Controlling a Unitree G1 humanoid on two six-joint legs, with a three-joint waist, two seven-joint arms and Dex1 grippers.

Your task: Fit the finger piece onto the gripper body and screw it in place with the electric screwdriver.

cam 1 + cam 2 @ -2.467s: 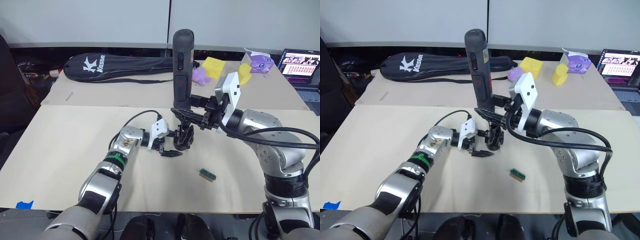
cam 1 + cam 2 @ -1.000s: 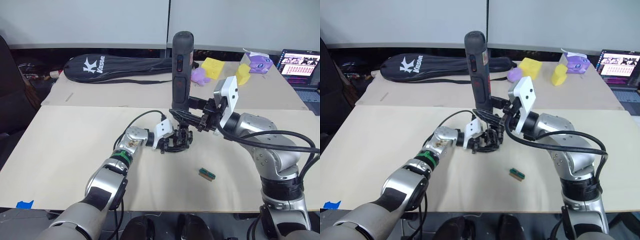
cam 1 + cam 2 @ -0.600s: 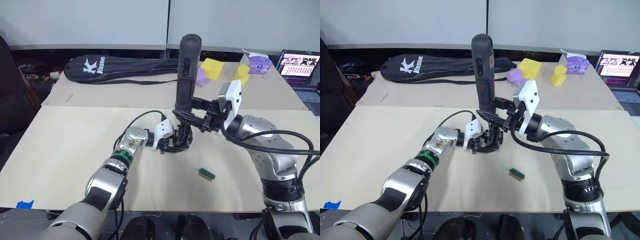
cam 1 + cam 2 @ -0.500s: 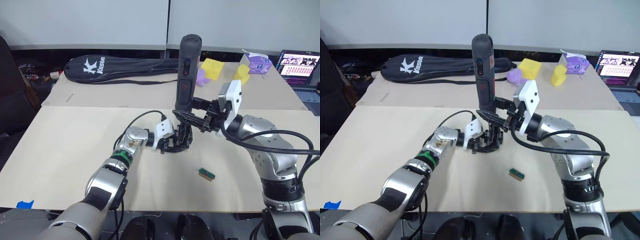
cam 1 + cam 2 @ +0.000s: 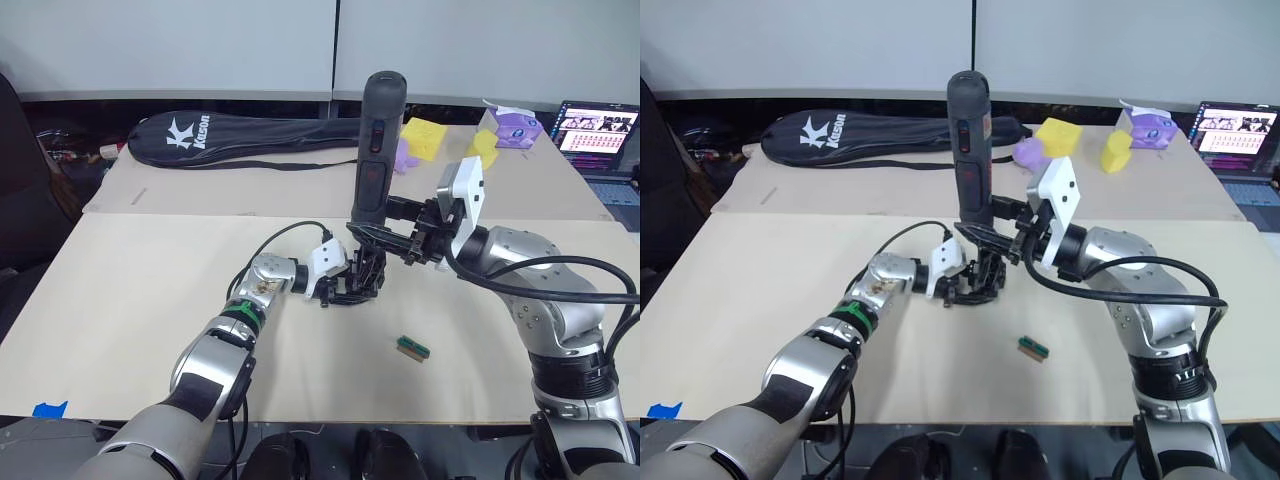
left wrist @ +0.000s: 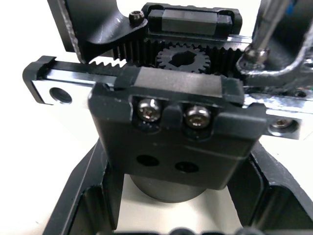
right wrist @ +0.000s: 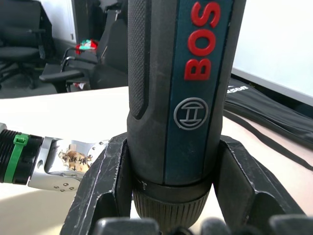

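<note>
While right tool (image 5: 992, 232) clamps electric screwdriver (image 5: 968, 150) upright above gripper body (image 5: 982, 280), left tool (image 5: 958, 287) grips body on tabletop (image 5: 760, 300). Risk: tilted bit slipping off screw, shifting body.

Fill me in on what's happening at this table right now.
A two-armed robot is doing an assembly job. Its left tool holds the gripper body on the table. Its right tool is shut on the electric screwdriver, held nearly upright with the bit down on the gripper body's top. A small green block lies unused nearby.
</note>
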